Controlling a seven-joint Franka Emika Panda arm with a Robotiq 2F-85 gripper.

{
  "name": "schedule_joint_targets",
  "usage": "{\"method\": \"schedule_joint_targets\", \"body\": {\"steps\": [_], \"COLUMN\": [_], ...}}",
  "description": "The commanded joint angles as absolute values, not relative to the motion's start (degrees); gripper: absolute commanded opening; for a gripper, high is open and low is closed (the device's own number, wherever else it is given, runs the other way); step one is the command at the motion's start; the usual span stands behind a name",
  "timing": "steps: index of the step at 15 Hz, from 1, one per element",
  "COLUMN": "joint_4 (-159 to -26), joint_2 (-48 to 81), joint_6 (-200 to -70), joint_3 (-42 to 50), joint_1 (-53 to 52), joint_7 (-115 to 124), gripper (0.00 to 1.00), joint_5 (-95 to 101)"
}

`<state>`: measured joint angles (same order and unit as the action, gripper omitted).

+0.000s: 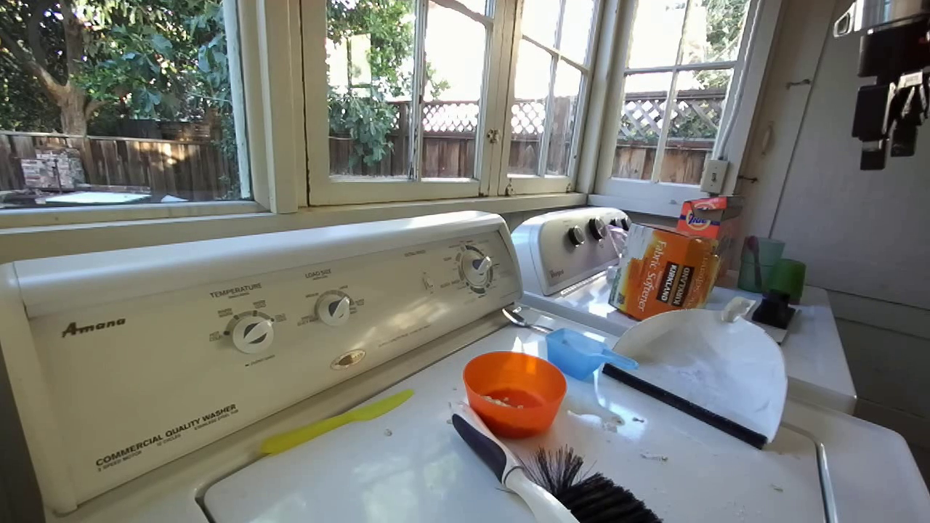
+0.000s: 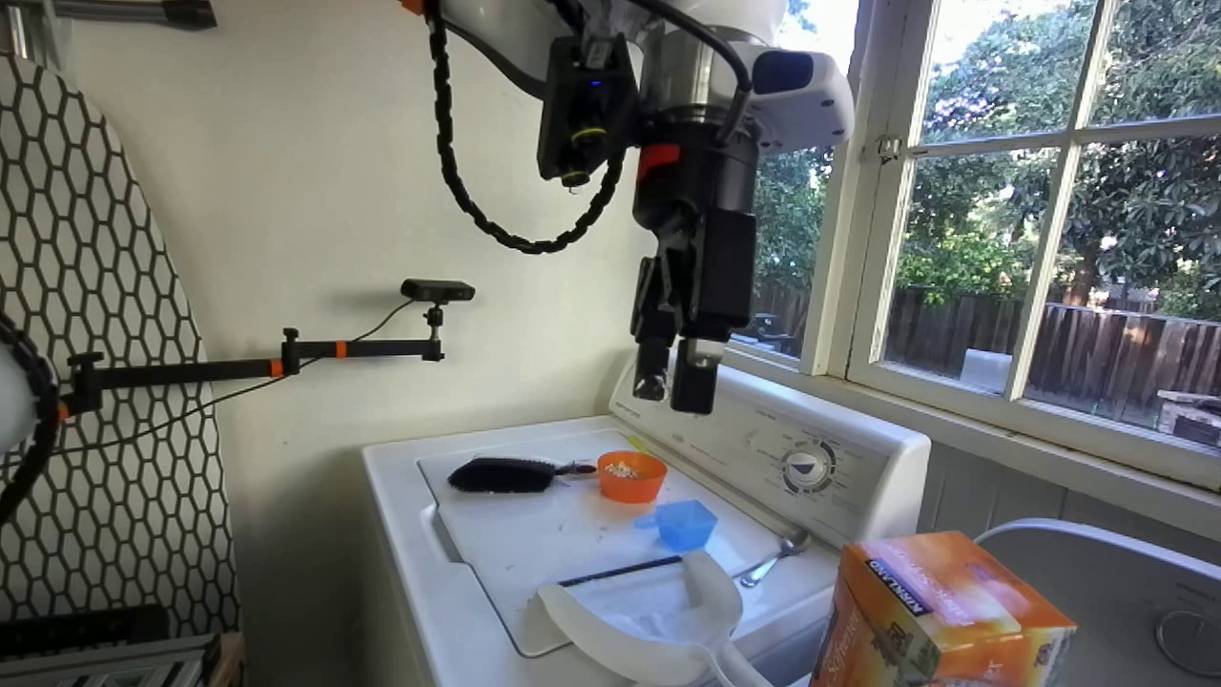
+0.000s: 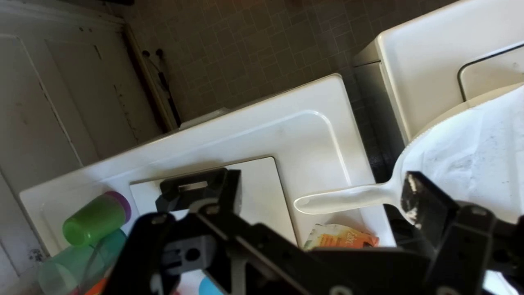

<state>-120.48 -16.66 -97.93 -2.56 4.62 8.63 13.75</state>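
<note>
My gripper (image 1: 888, 149) (image 2: 672, 389) hangs high, fingers down. In the wrist view its jaws (image 3: 325, 196) are apart with nothing between them; the white dustpan's (image 1: 705, 363) (image 2: 606, 634) (image 3: 470, 164) handle shows far below the gap. The dustpan lies over the washer's edge. On the washer lid are an orange bowl (image 1: 514, 399) (image 2: 631, 485) with small pale bits inside, a blue scoop (image 1: 577, 354) (image 2: 689, 525) and a black-bristled brush (image 1: 501, 454) (image 2: 504, 475). A yellow-green knife (image 1: 338, 421) lies by the control panel, and a metal spoon (image 1: 523, 319) (image 2: 775, 558) behind the scoop.
The washer's control panel (image 1: 290, 349) rises along the window side. On the neighbouring machine (image 3: 262, 139) stand an orange fabric softener box (image 1: 665, 272) (image 2: 954, 611) (image 3: 342, 237), a detergent box (image 1: 708, 218), green cups (image 3: 96, 219) and a black object (image 1: 774, 312). A camera arm (image 2: 382, 351) juts along the wall.
</note>
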Motion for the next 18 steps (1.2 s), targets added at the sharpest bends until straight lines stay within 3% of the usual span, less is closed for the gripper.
{"method": "schedule_joint_targets", "body": {"steps": [1, 6, 12, 18], "joint_4": [-123.69, -131.49, -127.69, -133.75], "joint_2": [-15.52, -16.06, -14.19, -14.1], "joint_6": [-99.35, -105.52, -103.21, -117.81], "joint_3": [-1.61, 0.27, -0.86, -0.24], "joint_1": [5.26, 5.51, 5.91, 6.7], "joint_7": [19.18, 29.3, 31.07, 47.25], "gripper": [1.0, 1.0, 1.0, 1.0], "joint_5": [12.98, 4.5, 8.97, 5.42]}}
